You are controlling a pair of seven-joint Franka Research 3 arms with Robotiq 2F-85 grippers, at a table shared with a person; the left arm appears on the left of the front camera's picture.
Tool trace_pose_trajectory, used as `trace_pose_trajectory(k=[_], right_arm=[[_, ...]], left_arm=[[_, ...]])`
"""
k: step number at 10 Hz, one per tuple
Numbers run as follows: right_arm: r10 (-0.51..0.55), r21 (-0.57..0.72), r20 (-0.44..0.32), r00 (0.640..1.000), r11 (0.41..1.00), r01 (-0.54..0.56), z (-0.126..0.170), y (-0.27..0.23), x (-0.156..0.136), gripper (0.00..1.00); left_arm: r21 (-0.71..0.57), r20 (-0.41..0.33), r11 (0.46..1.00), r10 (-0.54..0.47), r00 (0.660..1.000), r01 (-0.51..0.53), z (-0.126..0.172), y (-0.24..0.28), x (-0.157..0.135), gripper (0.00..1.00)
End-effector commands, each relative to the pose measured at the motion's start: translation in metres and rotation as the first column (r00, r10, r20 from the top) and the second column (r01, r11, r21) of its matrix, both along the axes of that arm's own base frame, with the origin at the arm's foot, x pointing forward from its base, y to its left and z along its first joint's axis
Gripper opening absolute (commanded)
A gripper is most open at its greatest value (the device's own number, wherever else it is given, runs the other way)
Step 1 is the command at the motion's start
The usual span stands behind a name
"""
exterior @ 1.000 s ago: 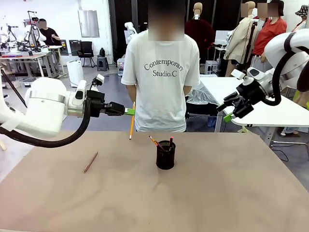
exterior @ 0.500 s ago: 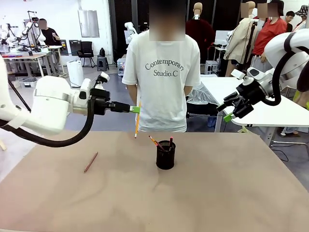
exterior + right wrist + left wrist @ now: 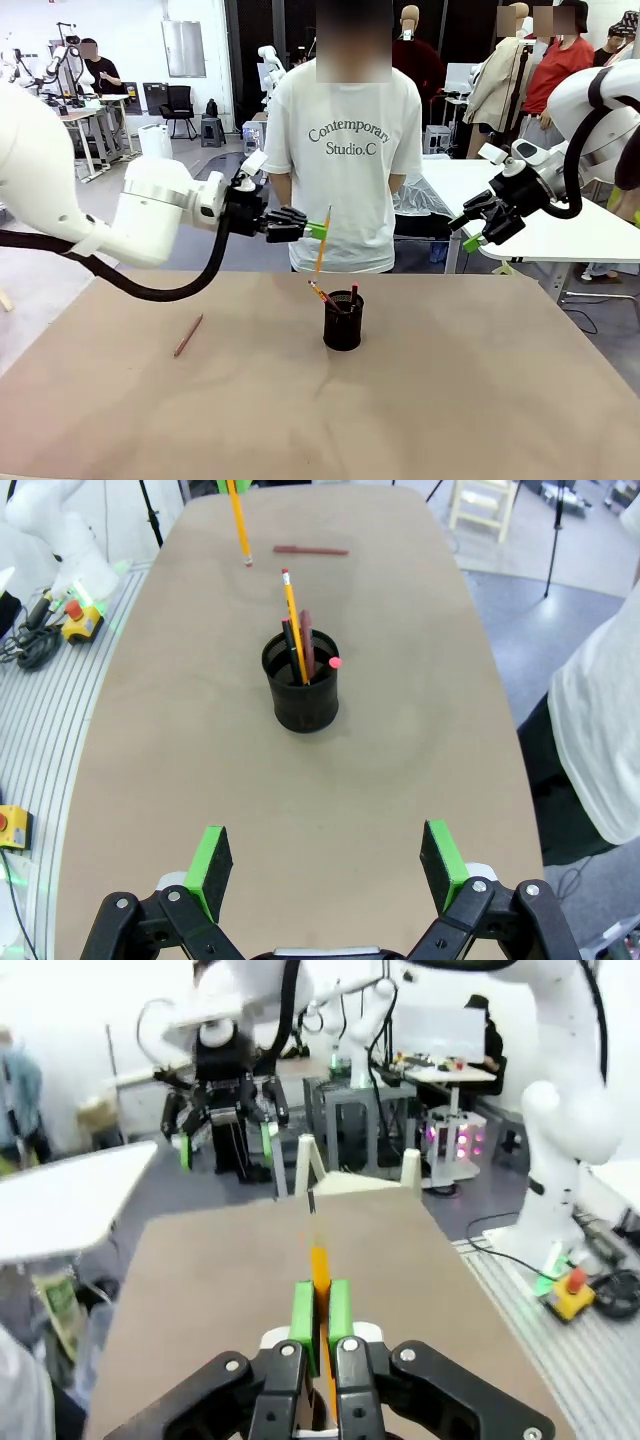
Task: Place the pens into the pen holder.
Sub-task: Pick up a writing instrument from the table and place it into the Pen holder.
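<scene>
1. Above the far edge of the table (image 3: 480, 400), just left of the pen holder (image 3: 343, 320): left claw (image 3: 318, 231) is clamped on the yellow pen (image 3: 320, 255). The green pads pinch it toward its upper end. The pen hangs nearly upright, clear of the rim.
2. The pen holder stands near the table's middle, with several pens leaning inside.
3. One reddish-brown pen (image 3: 188, 335) lies flat toward the left edge, well apart from the holder.
4. Right claw (image 3: 325, 870): raised near the far right corner, fingers wide apart, nothing between them.
5. Handling (judgement): the pens look light, stiff, thin and smooth, so they are likely to pivot or slip in the pads. Best to pinch across the shaft above mid-length so the lower end enters first. The holder looks light too, so a sideways knock could tip it.
</scene>
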State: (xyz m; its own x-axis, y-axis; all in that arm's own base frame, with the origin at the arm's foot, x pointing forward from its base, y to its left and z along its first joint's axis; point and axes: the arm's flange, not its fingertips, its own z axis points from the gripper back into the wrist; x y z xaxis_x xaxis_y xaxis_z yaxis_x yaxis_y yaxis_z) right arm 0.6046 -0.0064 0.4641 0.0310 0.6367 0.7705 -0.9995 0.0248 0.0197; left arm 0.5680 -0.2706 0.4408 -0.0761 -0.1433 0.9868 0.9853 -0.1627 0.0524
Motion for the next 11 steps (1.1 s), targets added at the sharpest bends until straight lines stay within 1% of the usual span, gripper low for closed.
trace_pose_trajectory(k=[1, 2, 4, 5, 6, 8, 9, 10, 11], right_arm=[[0.000, -0.006, 0.009, 1.000, 1.000, 0.000, 0.003, 0.000, 0.000, 1.00], [0.000, -0.006, 0.009, 1.000, 1.000, 0.000, 0.003, 0.000, 0.000, 1.00], [0.000, -0.006, 0.009, 1.000, 1.000, 0.000, 0.003, 0.000, 0.000, 1.00], [0.000, -0.006, 0.009, 1.000, 1.000, 0.000, 0.003, 0.000, 0.000, 1.00], [0.000, -0.006, 0.009, 1.000, 1.000, 0.000, 0.003, 0.000, 0.000, 1.00], [0.000, -0.006, 0.009, 1.000, 1.000, 0.000, 0.003, 0.000, 0.000, 1.00], [0.000, -0.006, 0.009, 1.000, 1.000, 0.000, 0.003, 0.000, 0.000, 1.00], [0.000, -0.006, 0.009, 1.000, 1.000, 0.000, 0.003, 0.000, 0.000, 1.00], [0.000, -0.006, 0.009, 1.000, 1.000, 0.000, 0.003, 0.000, 0.000, 1.00]], left_arm=[[-0.159, 0.073, 0.986, -0.030, 0.997, 0.042, 0.003, -0.012, 0.007, 0.00], [-0.217, 0.101, 0.975, -0.016, 0.995, 0.038, 0.005, -0.020, 0.011, 0.00], [-0.270, 0.085, 0.962, -0.017, 0.996, 0.039, -0.002, -0.034, 0.019, 0.00], [-0.262, 0.109, 0.965, 0.029, 0.994, 0.001, -0.006, -0.037, 0.025, 0.00], [-0.227, 0.083, 0.974, -0.009, 0.996, 0.028, 0.006, -0.031, 0.013, 0.00], [-0.227, 0.083, 0.974, -0.009, 0.996, 0.028, 0.006, -0.031, 0.013, 0.00], [-0.242, 0.081, 0.970, -0.004, 0.997, 0.024, -0.003, -0.035, 0.019, 0.00], [-0.227, 0.056, 0.974, 0.021, 0.998, -0.008, -0.018, -0.039, 0.028, 0.00], [-0.204, 0.068, 0.979, 0.008, 0.998, 0.006, -0.030, -0.040, 0.038, 0.00]])
